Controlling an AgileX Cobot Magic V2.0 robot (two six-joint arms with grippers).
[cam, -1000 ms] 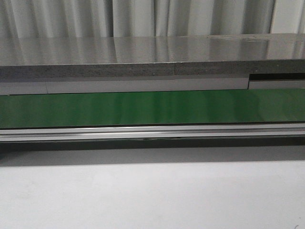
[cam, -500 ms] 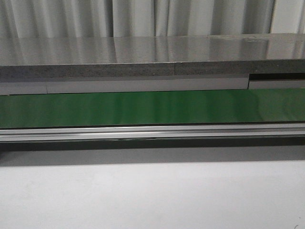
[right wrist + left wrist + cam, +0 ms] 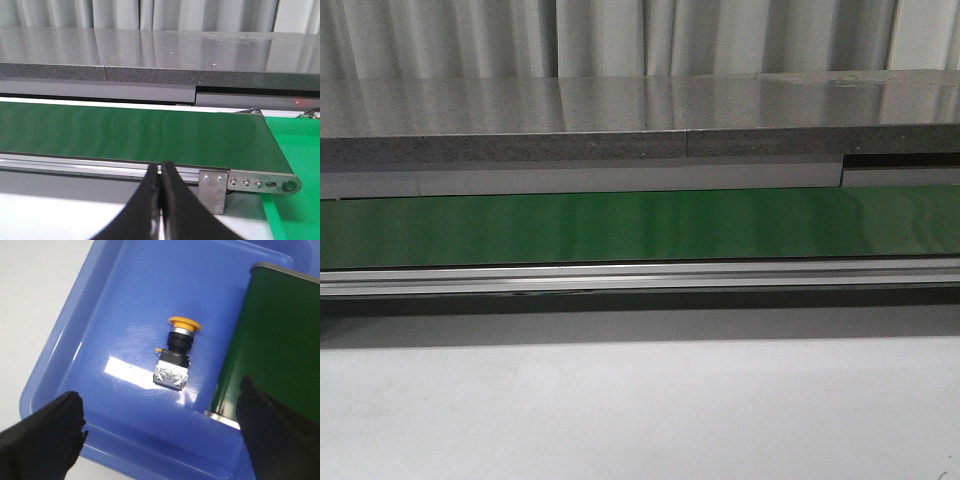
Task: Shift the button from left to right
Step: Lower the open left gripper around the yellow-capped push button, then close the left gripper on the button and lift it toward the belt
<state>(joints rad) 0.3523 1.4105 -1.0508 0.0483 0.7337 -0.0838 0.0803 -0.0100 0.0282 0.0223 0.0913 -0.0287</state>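
The green conveyor belt [image 3: 640,226] runs the full width of the front view, and its end overhangs one side of the blue tray [image 3: 95,315] seen from the left wrist. That overhang is the main hazard: the belt's metal edge sits close beside the pick-up spot, so a left finger descending on that side could strike it, or wedge between it and the tray floor.

The tray itself is shallow with sloped walls; a push against its glossy floor could slide the whole tray on the white table [image 3: 640,410].

The left gripper [image 3: 160,432] hovers over the tray with its jaws spread wide and nothing between them. The right gripper [image 3: 160,200] is pressed fully closed and empty, facing the belt's long side.

The button [image 3: 176,354] lies on its side in the tray, yellow cap pointing away from the fingers, just beside the belt's edge. Its round cap and collar could roll under a pinch, so a grasp there might squirt it loose; the blocky body looks the safer hold.
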